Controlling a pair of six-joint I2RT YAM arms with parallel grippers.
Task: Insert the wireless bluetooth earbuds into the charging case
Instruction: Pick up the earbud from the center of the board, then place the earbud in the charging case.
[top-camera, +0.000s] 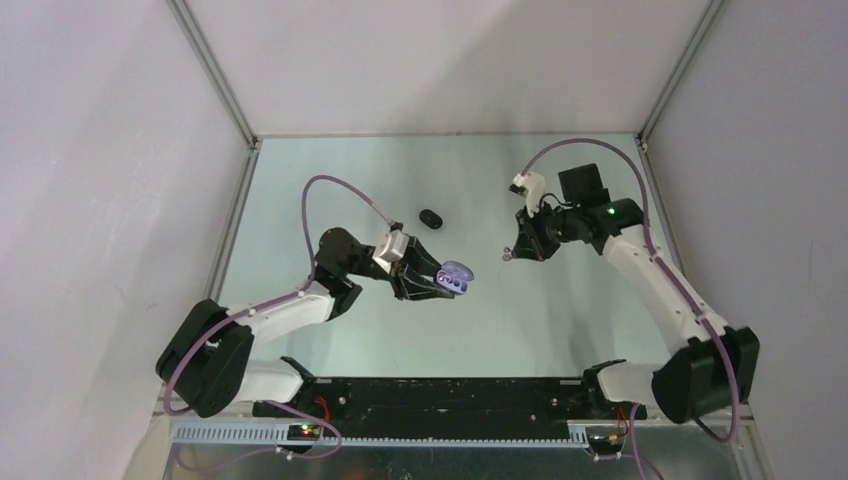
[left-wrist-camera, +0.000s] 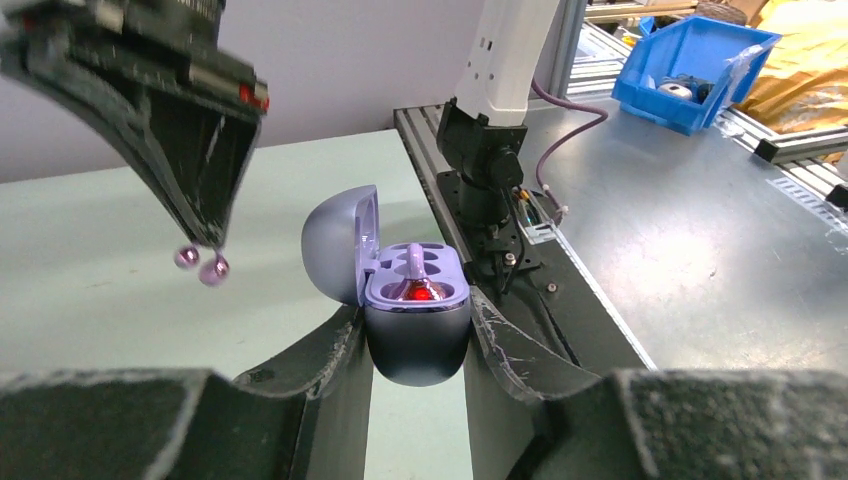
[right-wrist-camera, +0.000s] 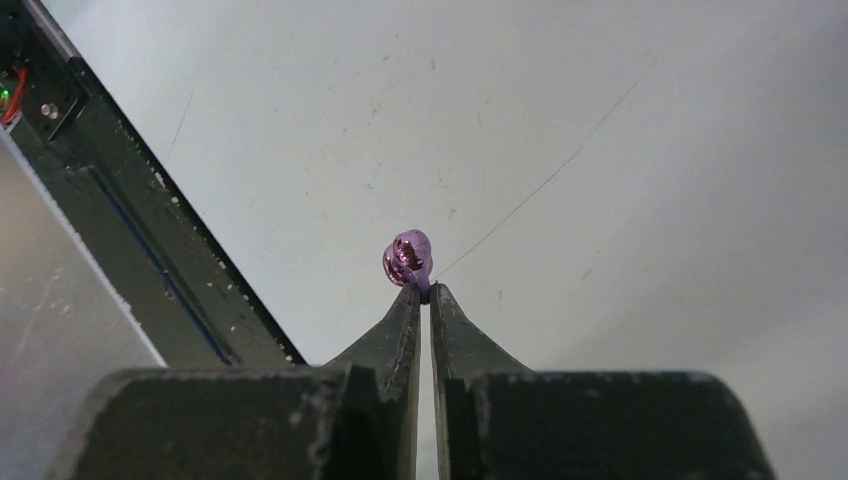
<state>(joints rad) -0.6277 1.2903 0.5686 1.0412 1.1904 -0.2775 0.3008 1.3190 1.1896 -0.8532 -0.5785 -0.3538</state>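
Note:
My left gripper is shut on the open pale purple charging case and holds it above the table. In the left wrist view the case sits between the fingers, lid swung open to the left, a red light in one socket. My right gripper is shut on a pale purple earbud, pinched at the tips. It hangs up and to the left of the case in the left wrist view. The black earbuds are out of view.
A black oval case lies on the pale green table behind the left gripper. White walls close the table at back and sides. A black rail runs along the near edge.

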